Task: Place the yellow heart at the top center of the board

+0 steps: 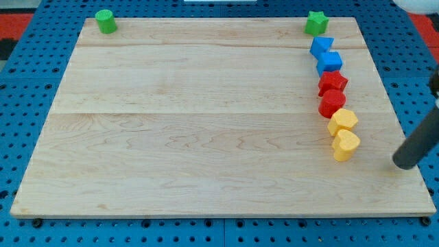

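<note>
The yellow heart [346,145] lies near the view's right edge of the wooden board [206,123], at the lower end of a line of blocks. A second yellow block [342,121], roughly hexagonal, touches it just above. My tip [405,162] is at the end of the dark rod that comes in from the view's right. It sits to the right of the yellow heart and slightly below it, apart from it by a clear gap.
Above the yellow blocks the line continues with a red rounded block [331,103], a red star [333,83], and two blue blocks [329,62] [321,46]. A green star [316,23] is at top right, a green cylinder [105,21] at top left.
</note>
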Controlling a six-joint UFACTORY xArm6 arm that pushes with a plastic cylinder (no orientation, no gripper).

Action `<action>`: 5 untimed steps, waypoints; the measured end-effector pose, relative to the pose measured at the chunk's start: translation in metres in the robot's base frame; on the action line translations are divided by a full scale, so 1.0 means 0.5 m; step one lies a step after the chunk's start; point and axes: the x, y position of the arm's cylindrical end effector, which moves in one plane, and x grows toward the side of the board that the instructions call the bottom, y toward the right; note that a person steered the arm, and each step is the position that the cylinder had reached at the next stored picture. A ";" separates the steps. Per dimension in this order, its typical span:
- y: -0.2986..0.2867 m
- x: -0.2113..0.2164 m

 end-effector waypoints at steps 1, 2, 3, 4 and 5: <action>-0.038 0.000; -0.056 0.000; -0.091 -0.006; -0.150 -0.009; -0.194 -0.029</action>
